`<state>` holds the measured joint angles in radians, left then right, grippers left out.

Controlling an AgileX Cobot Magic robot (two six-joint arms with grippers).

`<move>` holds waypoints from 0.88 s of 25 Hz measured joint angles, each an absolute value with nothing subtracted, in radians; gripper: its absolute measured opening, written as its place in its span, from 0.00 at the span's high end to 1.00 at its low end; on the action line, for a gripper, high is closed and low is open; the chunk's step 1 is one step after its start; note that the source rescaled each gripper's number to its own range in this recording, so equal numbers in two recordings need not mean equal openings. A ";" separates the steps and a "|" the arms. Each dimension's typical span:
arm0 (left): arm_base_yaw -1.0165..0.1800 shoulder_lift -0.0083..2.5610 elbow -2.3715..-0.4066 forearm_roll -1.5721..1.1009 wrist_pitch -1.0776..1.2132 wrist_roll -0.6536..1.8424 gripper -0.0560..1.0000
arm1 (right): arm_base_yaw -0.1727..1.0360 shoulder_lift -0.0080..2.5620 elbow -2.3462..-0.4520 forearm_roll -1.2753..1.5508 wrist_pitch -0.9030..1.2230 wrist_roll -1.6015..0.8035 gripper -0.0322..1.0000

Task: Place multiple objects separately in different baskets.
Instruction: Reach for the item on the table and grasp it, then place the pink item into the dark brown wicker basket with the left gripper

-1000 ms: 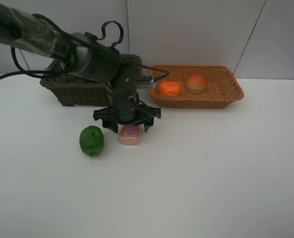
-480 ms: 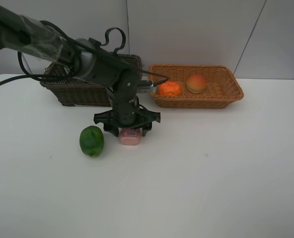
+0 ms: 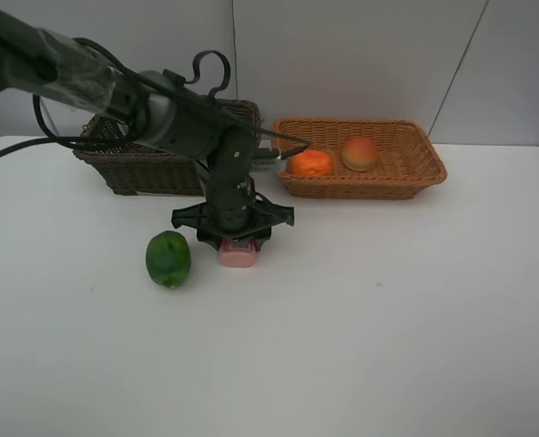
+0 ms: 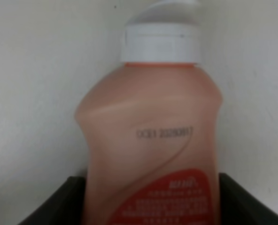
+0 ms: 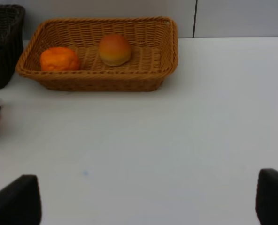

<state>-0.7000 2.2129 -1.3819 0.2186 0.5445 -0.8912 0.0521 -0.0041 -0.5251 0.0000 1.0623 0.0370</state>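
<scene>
Because the pink bottle point(image 4: 150, 154) looks smooth and light, I take it by its flat sides; my left gripper point(image 3: 236, 238) is closed on it.

My left arm reaches down over the table; my right stays back and wide open.

My left arm comes in from the upper left of the high view, bent at the elbow, wrist pointing straight down. My left gripper point(image 3: 234, 238) is closed, its dark fingers point(image 4: 59, 204) standing on either side of the small pink bottle point(image 3: 238, 253), holding it. My right gripper point(image 5: 148, 199) shows only in its own wrist view, fingertips point(image 5: 17, 201) far apart, holding nothing.
</scene>
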 joint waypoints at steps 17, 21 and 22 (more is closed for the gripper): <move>-0.700 2.068 -1.388 0.233 0.612 -0.870 0.30 | 0.052 -0.004 -0.525 0.000 1.062 0.037 0.03; -0.700 1.969 -1.388 0.241 0.665 -0.803 0.30 | 0.052 -0.004 -0.525 0.000 1.062 0.037 0.03; -0.696 1.944 -1.388 0.241 0.675 -0.783 0.30 | 0.052 -0.004 -0.525 0.000 1.062 0.037 0.03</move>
